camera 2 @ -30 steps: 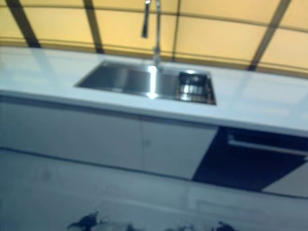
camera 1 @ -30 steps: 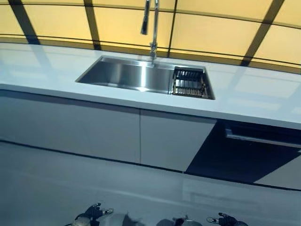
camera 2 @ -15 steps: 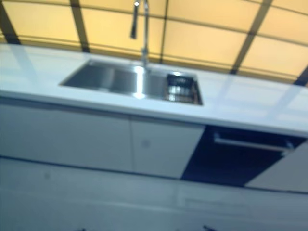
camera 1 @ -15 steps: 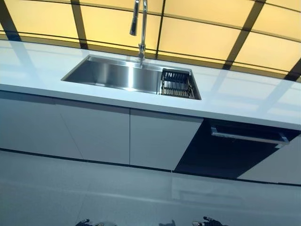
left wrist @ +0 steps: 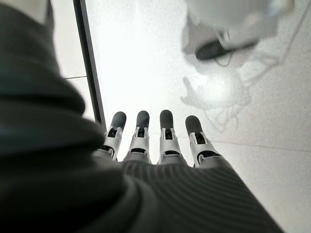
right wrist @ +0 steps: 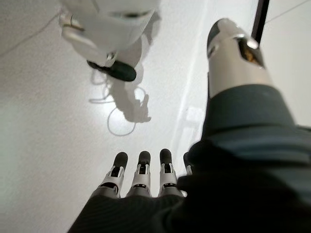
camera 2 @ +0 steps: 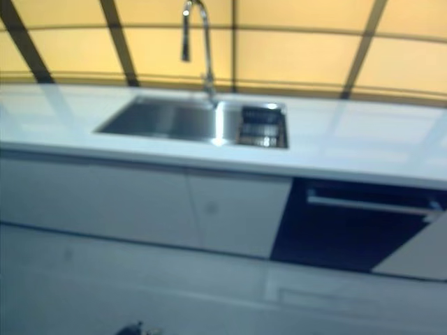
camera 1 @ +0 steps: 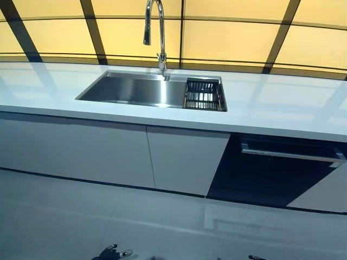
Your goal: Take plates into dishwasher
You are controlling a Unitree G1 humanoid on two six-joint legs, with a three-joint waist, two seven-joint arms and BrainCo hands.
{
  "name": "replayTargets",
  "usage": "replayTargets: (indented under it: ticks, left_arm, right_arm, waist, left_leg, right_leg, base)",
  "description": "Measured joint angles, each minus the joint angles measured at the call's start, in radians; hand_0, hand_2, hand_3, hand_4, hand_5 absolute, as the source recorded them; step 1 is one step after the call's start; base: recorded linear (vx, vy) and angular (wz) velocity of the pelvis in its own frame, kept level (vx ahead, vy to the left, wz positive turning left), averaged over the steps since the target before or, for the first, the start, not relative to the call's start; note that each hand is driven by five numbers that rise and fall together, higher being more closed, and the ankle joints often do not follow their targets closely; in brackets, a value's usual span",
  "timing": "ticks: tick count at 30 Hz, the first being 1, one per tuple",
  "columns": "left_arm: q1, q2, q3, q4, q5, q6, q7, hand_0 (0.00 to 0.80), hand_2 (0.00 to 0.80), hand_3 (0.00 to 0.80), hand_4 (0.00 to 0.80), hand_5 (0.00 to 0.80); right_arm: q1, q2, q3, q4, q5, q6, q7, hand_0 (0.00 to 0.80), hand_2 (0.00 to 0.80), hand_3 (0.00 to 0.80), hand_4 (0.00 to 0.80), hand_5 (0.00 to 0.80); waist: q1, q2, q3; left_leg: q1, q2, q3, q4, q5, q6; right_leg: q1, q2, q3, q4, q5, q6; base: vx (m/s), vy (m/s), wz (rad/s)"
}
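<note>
Sitting shut under the white worktop [camera 1: 282,111] at about four o'clock, the dark dishwasher door with its steel bar handle [camera 1: 282,168] stands beside a stainless sink [camera 1: 135,89] holding a black rack [camera 1: 203,95]. No plates are visible. Left hand [left wrist: 165,141] and right hand [right wrist: 141,177] hang low, fingers straight, grasping nothing.

— What carries things here?
— A long white table [camera 1: 282,108] across the upper half of the frame, with a steel sink [camera 1: 135,89] sunk into it left of centre.
— Anything in the sink?
— A dark dish rack [camera 1: 203,95] at its right end; a curved faucet [camera 1: 157,32] rises behind it.
— Below?
— Pale glossy floor [camera 1: 162,222].
</note>
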Motion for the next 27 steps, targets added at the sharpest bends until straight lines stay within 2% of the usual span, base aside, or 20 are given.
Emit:
replayTargets:
  ticks: [1, 3, 4, 5, 6, 7, 8, 9, 10, 12, 13, 15, 18, 22, 24, 27]
  left_arm:
    - [-0.009, -0.002, 0.000, 0.010, 0.000, -0.004, 0.000, 0.000, 0.000, 0.000, 0.000, 0.000]
    - [-0.031, -0.003, 0.000, 0.031, 0.000, -0.016, 0.000, 0.000, 0.000, 0.000, 0.000, 0.000]
    - [-0.049, -0.005, -0.001, 0.033, 0.002, -0.024, -0.001, 0.000, 0.000, 0.000, 0.000, 0.000]
    - [-0.070, -0.009, 0.000, 0.042, 0.007, -0.029, -0.002, 0.000, 0.000, 0.000, 0.000, 0.000]
    - [-0.084, -0.012, -0.001, 0.044, 0.007, -0.030, -0.003, 0.000, 0.000, 0.000, 0.000, 0.000]
    - [-0.104, -0.018, -0.003, 0.057, 0.007, -0.034, -0.005, 0.000, 0.000, 0.000, 0.000, 0.000]
    - [-0.110, -0.021, -0.003, 0.059, 0.007, -0.034, -0.005, 0.000, 0.000, 0.000, 0.000, 0.000]
    - [-0.114, -0.019, -0.003, 0.060, 0.007, -0.034, -0.005, 0.000, 0.000, 0.000, 0.000, 0.000]
    - [-0.110, -0.014, -0.003, 0.059, 0.007, -0.028, -0.003, 0.000, 0.000, 0.000, 0.000, 0.000]
    - [-0.091, 0.002, -0.002, 0.044, 0.005, -0.021, 0.000, 0.000, 0.000, 0.000, 0.000, 0.000]
    - [-0.078, 0.014, -0.003, 0.038, 0.004, -0.015, 0.002, 0.000, 0.000, 0.000, 0.000, 0.000]
    - [-0.069, 0.041, -0.002, 0.034, 0.002, -0.002, 0.010, 0.000, 0.000, 0.000, 0.000, 0.000]
    - [-0.073, 0.075, -0.001, 0.026, 0.002, 0.017, 0.018, 0.000, 0.000, 0.000, 0.000, 0.000]
    - [-0.056, 0.082, -0.002, 0.024, 0.002, 0.044, 0.015, 0.000, 0.000, 0.000, 0.000, 0.000]
    - [-0.048, 0.077, -0.002, 0.023, 0.002, 0.045, 0.012, 0.000, 0.000, 0.000, 0.000, 0.000]
    - [-0.043, 0.066, -0.002, 0.011, -0.002, 0.044, 0.007, 0.000, 0.000, 0.000, 0.000, 0.000]
  right_arm:
    - [-0.005, 0.001, -0.010, 0.003, 0.000, -0.001, 0.000, 0.000, 0.000, 0.000, 0.000, 0.000]
    - [-0.011, 0.001, -0.023, 0.007, 0.001, -0.005, -0.005, 0.000, 0.000, 0.000, 0.000, 0.000]
    - [-0.015, 0.001, -0.027, 0.023, 0.003, -0.010, -0.009, 0.000, 0.000, 0.000, 0.000, 0.000]
    - [-0.032, -0.002, -0.032, 0.020, 0.004, -0.011, -0.011, 0.000, 0.000, 0.000, 0.000, 0.000]
    - [-0.028, -0.005, -0.036, 0.026, 0.004, -0.018, -0.013, 0.000, 0.000, 0.000, 0.000, 0.000]
    - [-0.030, -0.005, -0.044, 0.017, 0.004, -0.029, -0.016, 0.000, 0.000, 0.000, 0.000, 0.000]
    - [-0.024, -0.006, -0.045, 0.011, 0.004, -0.030, -0.018, 0.000, 0.000, 0.000, 0.000, 0.000]
    - [-0.024, 0.000, -0.046, 0.007, 0.004, -0.030, -0.020, 0.000, 0.000, 0.000, 0.000, 0.000]
    - [-0.018, 0.006, -0.043, -0.009, 0.005, -0.032, -0.016, 0.000, 0.000, 0.000, 0.000, 0.000]
    - [-0.018, 0.011, -0.039, -0.034, 0.003, -0.032, 0.009, 0.000, 0.000, 0.000, 0.000, 0.000]
    - [-0.015, 0.016, -0.034, -0.049, 0.004, -0.035, 0.017, 0.000, 0.000, 0.000, 0.000, 0.000]
    - [-0.006, 0.027, -0.019, -0.066, 0.004, -0.037, 0.033, 0.000, 0.000, 0.000, 0.000, 0.000]
    - [-0.010, 0.047, -0.016, -0.067, 0.004, -0.038, 0.044, 0.000, 0.000, 0.000, 0.000, 0.000]
    - [-0.021, 0.068, 0.013, -0.065, 0.005, -0.041, 0.051, 0.000, 0.000, 0.000, 0.000, 0.000]
    - [-0.022, 0.078, 0.013, -0.058, 0.005, -0.045, 0.051, 0.000, 0.000, 0.000, 0.000, 0.000]
    - [-0.027, 0.082, 0.013, -0.044, 0.004, -0.045, 0.051, 0.000, 0.000, 0.000, 0.000, 0.000]
  waist:
    - [0.000, -0.002, 0.007]
    - [0.000, -0.002, 0.016]
    - [0.000, 0.006, 0.033]
    - [-0.001, 0.009, 0.055]
    - [-0.001, 0.022, 0.066]
    - [-0.006, 0.024, 0.080]
    - [-0.011, 0.032, 0.086]
    - [-0.015, 0.028, 0.090]
    - [-0.022, 0.027, 0.096]
    - [-0.012, 0.042, 0.094]
    - [-0.002, 0.058, 0.091]
    - [-0.002, 0.076, 0.080]
    - [-0.002, 0.069, 0.069]
    - [-0.001, 0.048, 0.047]
    - [0.001, 0.036, 0.032]
    - [0.001, 0.037, 0.015]
  left_leg:
    - [0.009, 0.017, 0.000, 0.014, -0.009, -0.016]
    - [0.013, 0.048, 0.000, 0.029, -0.016, -0.026]
    - [0.004, 0.053, -0.004, 0.073, -0.031, -0.047]
    - [-0.006, 0.060, 0.000, 0.112, -0.041, -0.039]
    - [-0.011, 0.046, 0.006, 0.135, -0.077, -0.050]
    - [-0.009, 0.031, 0.034, 0.151, -0.114, -0.020]
    - [0.003, 0.012, 0.049, 0.133, -0.149, -0.029]
    - [0.004, -0.012, 0.058, 0.127, -0.151, -0.044]
    - [-0.002, -0.053, 0.062, 0.118, -0.143, -0.024]
    - [-0.003, -0.086, 0.111, 0.101, -0.142, 0.029]
    - [-0.006, -0.093, 0.125, 0.080, -0.130, 0.051]
    - [0.001, -0.108, 0.127, -0.001, -0.076, 0.073]
    - [0.022, -0.135, 0.118, -0.114, 0.002, 0.107]
    - [0.028, -0.173, 0.107, -0.150, 0.022, 0.126]
    - [0.028, -0.190, 0.104, -0.154, 0.023, 0.128]
    - [0.027, -0.202, 0.109, -0.163, 0.027, 0.135]
  right_leg:
    - [0.000, -0.006, 0.000, 0.002, 0.003, 0.006]
    - [-0.003, -0.017, -0.001, 0.003, 0.009, 0.027]
    - [-0.011, -0.024, 0.000, 0.029, 0.005, 0.045]
    - [-0.013, -0.035, -0.002, 0.047, -0.001, 0.058]
    - [-0.020, -0.050, -0.003, 0.068, -0.002, 0.078]
    - [-0.023, -0.078, -0.017, 0.089, -0.006, 0.098]
    - [-0.035, -0.099, -0.017, 0.113, -0.014, 0.105]
    - [-0.038, -0.122, -0.018, 0.126, -0.013, 0.106]
    - [-0.056, -0.171, -0.027, 0.152, -0.003, 0.089]
    - [-0.112, -0.210, -0.043, 0.191, 0.089, 0.047]
    - [-0.143, -0.209, -0.048, 0.200, 0.093, 0.059]
    - [-0.184, -0.184, -0.046, 0.235, 0.067, 0.095]
    - [-0.207, -0.130, -0.050, 0.270, 0.030, 0.127]
    - [-0.196, -0.059, -0.044, 0.282, -0.035, 0.116]
    - [-0.177, -0.036, -0.044, 0.247, -0.046, 0.100]
    - [-0.146, -0.018, -0.041, 0.177, -0.046, 0.100]
  base:
    - [0.012, 0.684, 0.00]
    - [-0.025, 0.808, 0.06]
    - [-0.019, 0.965, 0.12]
    - [0.013, 1.021, 0.12]
    - [0.029, 1.136, 0.24]
    - [0.024, 0.958, 0.26]
    - [0.006, 0.710, 0.25]
    - [-0.013, 0.695, 0.11]
    - [-0.027, 0.592, -0.04]
    - [-0.052, 0.485, -0.43]
    - [-0.057, 0.296, -0.47]
    - [-0.052, 0.187, -0.04]
    - [-0.026, 0.054, 0.13]
    - [-0.015, -0.035, 0.13]
    - [-0.036, -0.073, 0.07]
    - [-0.040, -0.097, -0.03]
